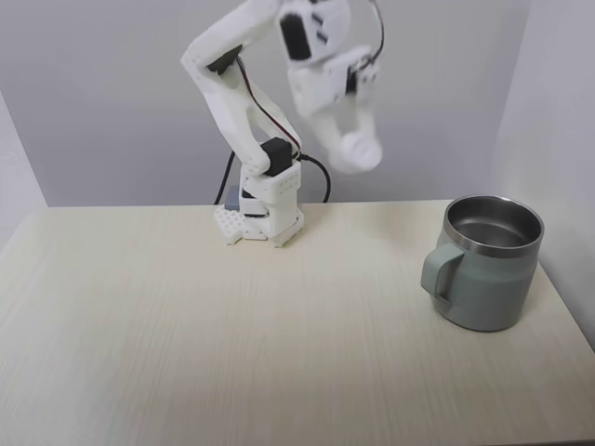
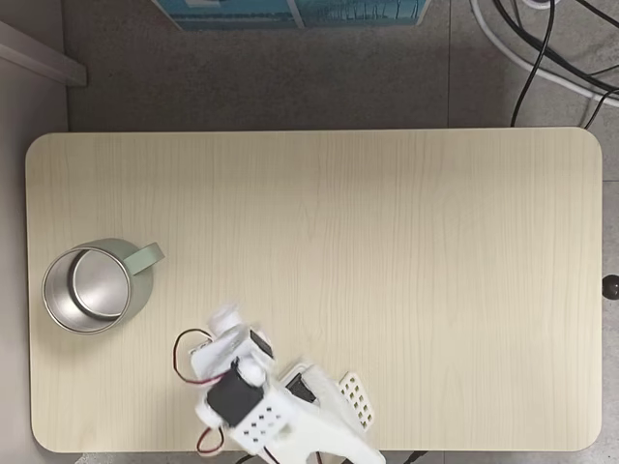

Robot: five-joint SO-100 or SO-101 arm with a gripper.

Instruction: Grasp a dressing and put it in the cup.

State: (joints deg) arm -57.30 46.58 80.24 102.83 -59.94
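The gripper point(image 1: 358, 149) is clamped on the dressing point(image 1: 361, 152), raised well above the table point(image 1: 186, 325). The cup point(image 1: 488, 265) stands below and to its right in this fixed view. Carry over the rim, centre, then release.

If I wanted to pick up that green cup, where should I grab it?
Probably by the chunky handle of the cup. The cup stands upright, and in the front fixed view the handle sticks out on its left, so come from that side. The body looks too wide for a small grip.
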